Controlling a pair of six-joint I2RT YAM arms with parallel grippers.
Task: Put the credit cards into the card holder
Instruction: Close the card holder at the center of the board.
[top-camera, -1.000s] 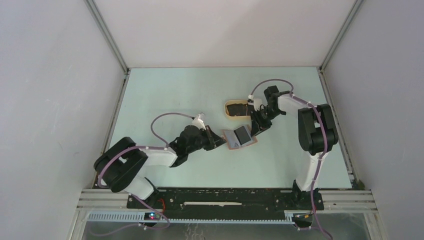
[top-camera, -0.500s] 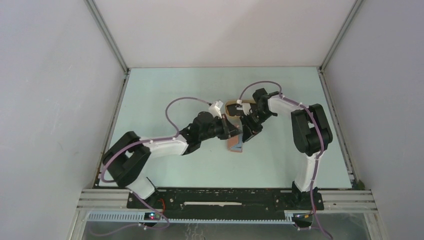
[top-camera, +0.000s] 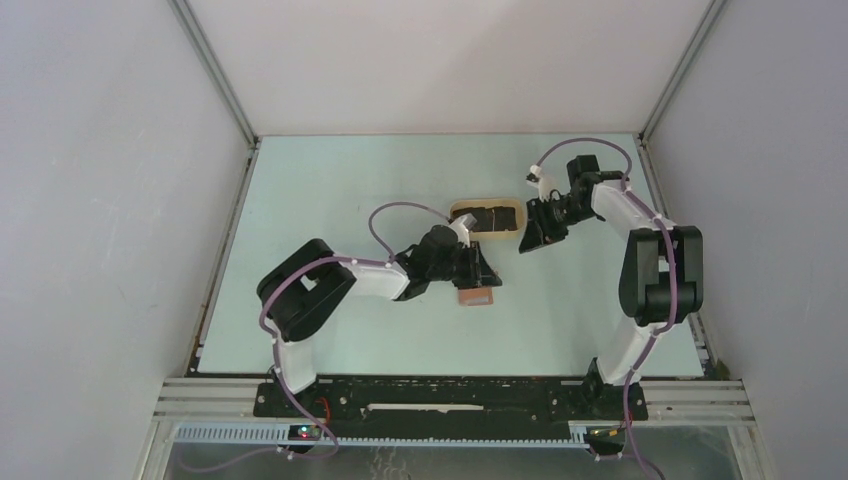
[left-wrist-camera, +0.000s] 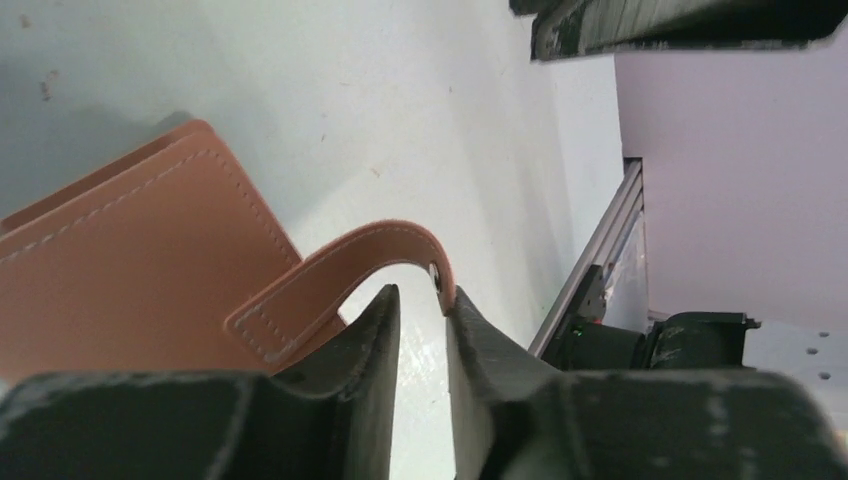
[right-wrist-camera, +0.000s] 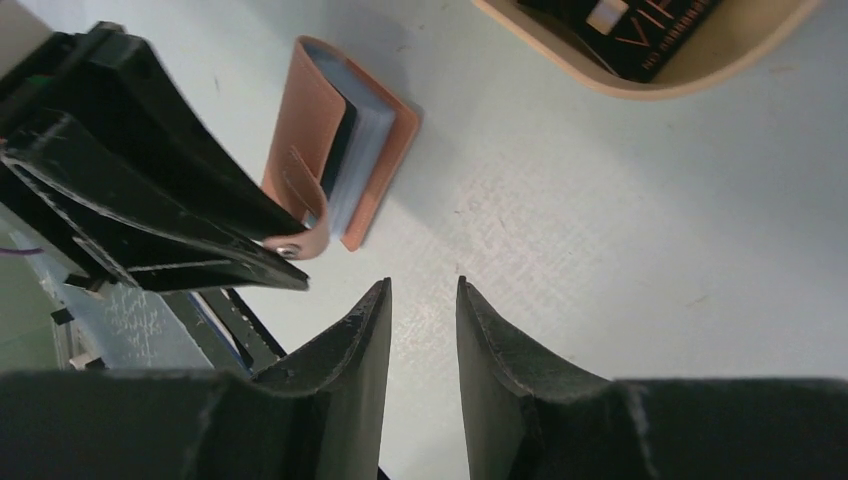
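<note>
Two shifts since earlier: folded-shut card holder (top-camera: 477, 297) on table (top-camera: 330, 200); withdrawn right gripper (right-wrist-camera: 423, 283) beside tray (top-camera: 517, 218), narrowly parted, empty; left gripper (left-wrist-camera: 421, 292) at strap (left-wrist-camera: 330, 275), grip unclear.

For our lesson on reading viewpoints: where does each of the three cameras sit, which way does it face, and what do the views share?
Top external: above and behind the arm bases, looking down on the table; both arms, left hand and right hand show.
Left wrist: on the left arm, facing along its own fingers at the card holder.
Right wrist: on the right arm, looking down past its fingers at table, card holder, tray and left hand.
Shared: every view shows the card holder.
</note>
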